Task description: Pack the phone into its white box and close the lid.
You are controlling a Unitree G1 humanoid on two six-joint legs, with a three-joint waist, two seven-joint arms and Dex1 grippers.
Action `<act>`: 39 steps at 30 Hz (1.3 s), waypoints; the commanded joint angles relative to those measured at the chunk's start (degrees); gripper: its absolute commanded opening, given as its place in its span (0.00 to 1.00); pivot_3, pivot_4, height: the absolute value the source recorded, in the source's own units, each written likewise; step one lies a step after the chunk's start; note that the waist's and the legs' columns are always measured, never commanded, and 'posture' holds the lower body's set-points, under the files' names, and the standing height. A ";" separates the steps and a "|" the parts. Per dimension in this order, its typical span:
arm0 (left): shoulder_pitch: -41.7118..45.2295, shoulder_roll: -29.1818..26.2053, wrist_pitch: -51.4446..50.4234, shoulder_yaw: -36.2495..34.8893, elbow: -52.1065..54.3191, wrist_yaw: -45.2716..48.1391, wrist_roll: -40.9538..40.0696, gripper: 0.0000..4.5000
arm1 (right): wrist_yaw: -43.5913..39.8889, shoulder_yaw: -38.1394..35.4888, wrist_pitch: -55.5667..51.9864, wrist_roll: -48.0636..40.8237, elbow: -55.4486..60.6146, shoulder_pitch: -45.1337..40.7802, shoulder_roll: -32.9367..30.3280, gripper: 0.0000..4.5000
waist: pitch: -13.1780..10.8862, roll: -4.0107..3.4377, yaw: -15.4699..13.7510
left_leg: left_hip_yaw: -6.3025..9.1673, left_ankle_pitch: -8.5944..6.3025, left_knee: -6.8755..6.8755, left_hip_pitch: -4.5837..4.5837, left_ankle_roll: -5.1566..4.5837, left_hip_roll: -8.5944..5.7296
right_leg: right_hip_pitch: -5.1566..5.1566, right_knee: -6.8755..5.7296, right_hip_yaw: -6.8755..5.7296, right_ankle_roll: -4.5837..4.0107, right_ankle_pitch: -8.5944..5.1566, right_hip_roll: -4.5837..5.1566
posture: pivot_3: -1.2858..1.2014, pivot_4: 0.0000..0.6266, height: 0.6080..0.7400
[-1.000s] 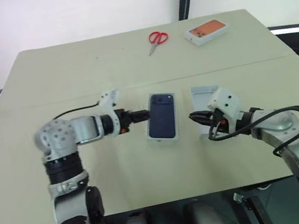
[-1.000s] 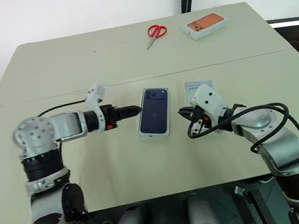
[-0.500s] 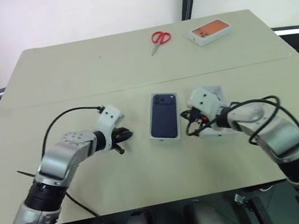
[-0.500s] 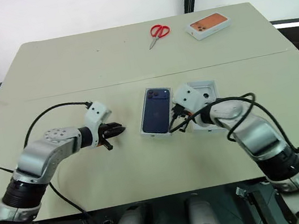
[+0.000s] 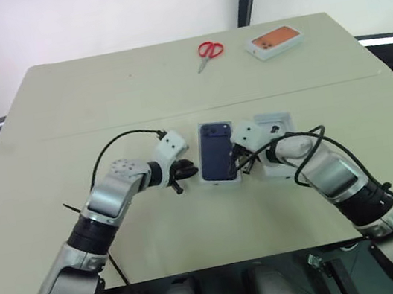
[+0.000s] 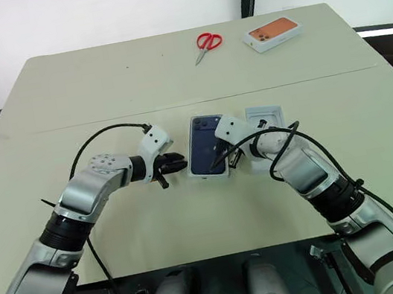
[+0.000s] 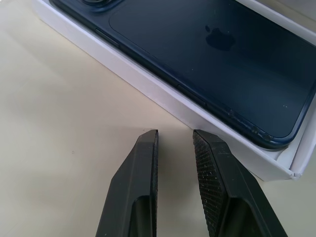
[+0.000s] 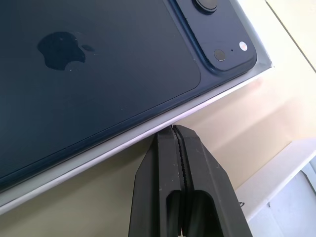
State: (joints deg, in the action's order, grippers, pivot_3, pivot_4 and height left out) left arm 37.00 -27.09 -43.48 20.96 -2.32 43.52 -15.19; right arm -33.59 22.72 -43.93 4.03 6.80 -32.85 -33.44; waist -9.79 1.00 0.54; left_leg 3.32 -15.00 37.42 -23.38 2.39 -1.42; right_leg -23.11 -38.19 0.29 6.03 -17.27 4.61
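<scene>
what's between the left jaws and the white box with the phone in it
Only a bare strip of table. In the left wrist view the left gripper points at the side wall of the white box, which holds the phone, and nothing lies between.

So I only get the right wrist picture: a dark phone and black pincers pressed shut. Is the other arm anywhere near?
Observer: Yes. The left gripper is at the opposite long side of the white box, fingers slightly apart, holding nothing.
Operator: And the white thing in the corner of my picture?
Observer: A white moulded tray lying beside the box on the robot's right, partly covered by the right arm.
Operator: Anything else around?
Observer: Red scissors and a small box with an orange phone picture, both at the far edge of the table.
</scene>
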 commanded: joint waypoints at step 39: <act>-9.39 -6.95 -9.92 -3.88 17.49 7.67 -4.99 0.26 | -8.89 -6.96 -11.01 -7.25 26.04 6.40 -7.69 0.00 | 0.02 -0.04 0.21 | 0.13 -0.03 -0.08 0.20 -0.05 0.19 | 0.25 0.08 -0.12 0.00 -0.01 -0.07 | 0.52 0.24 1.00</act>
State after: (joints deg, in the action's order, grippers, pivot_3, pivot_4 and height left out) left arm 27.70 -33.45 -53.30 18.86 14.01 51.59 -19.73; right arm -42.89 16.73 -55.33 -2.62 32.77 -25.89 -41.49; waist -9.77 0.96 0.75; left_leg 3.46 -15.04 37.35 -23.19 2.34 -1.23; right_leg -22.85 -38.10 0.17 6.04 -17.28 4.55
